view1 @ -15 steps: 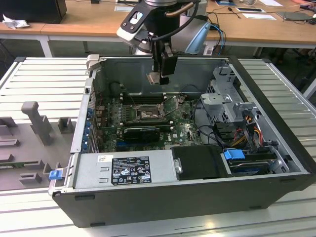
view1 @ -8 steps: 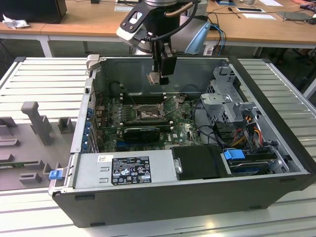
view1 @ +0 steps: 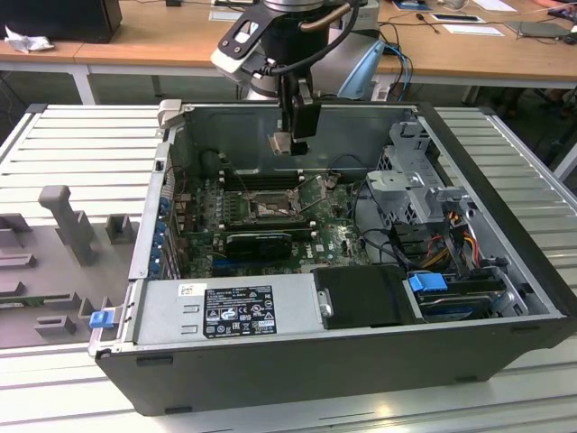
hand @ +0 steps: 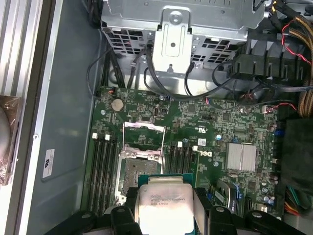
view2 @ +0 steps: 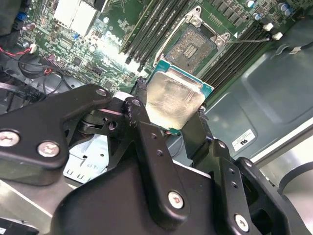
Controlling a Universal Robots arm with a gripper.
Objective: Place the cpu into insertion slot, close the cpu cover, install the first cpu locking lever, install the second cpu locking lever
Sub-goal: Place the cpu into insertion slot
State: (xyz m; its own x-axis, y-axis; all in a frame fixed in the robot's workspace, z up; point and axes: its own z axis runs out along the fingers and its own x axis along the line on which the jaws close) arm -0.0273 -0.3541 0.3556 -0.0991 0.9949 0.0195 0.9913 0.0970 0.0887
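"One sweep across, please, starting at the exterior view's left."

"From my console I see grey moulded fixtures sitting on the ribbed bench, just beside the open computer case. Inside the case the green motherboard lies flat, with the power supply along the near wall."

"And the gripper?"

"My gripper hangs over the middle of the board, clenched on the cpu. In the second wrist view its black fingers pinch opposite edges of the chip, whose pale metal face is turned towards the camera. The cpu is up in the air, well apart from the board."

"The socket?"

"In the first wrist view the insertion slot lies uncovered below the chip, between banks of long memory slots. The cpu cover is swung up off it. Further to the exterior view's right I see the metal drive cage and a bundle of coloured cables."
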